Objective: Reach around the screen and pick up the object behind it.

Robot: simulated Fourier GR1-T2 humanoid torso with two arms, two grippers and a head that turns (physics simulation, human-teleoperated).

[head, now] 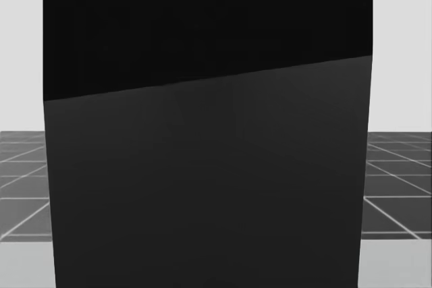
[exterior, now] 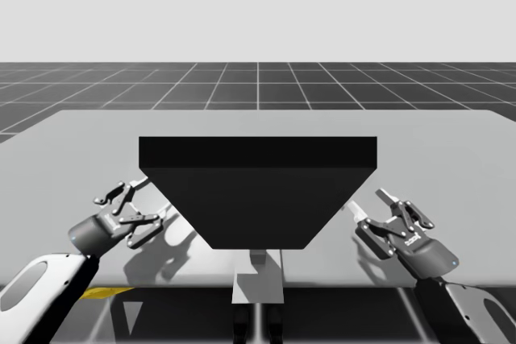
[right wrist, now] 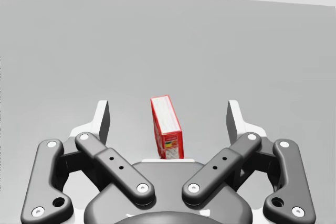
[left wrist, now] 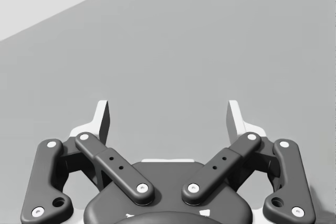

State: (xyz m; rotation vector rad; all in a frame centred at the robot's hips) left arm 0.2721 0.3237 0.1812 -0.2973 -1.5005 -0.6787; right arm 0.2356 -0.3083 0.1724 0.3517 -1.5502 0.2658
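right wrist view: the box [right wrist: 167,128], red and slim, stands upright on the table [right wrist: 262,51] straight ahead of the right gripper [right wrist: 168,106]. it is centred on the line between the two fingers, apart from both and not yet between them. its long axis runs up from the table. it seems to turn a narrow edge toward the gripper, so the broad faces look out toward the fingers on either side, though i cannot be sure of that angle. the jaws are spread wide with nothing in them, wider than the box.

in the high view the screen [exterior: 258,191] stands mid-table and hides the box, with the right gripper just past the screen's right edge, low over the table and angled inward. i judge this arm the one to use: a straight advance along its present heading should bring the box into the gap.

the left gripper [exterior: 155,199] sits beside the screen's left edge, jaws also spread and empty, with bare table ahead of it in its wrist view.
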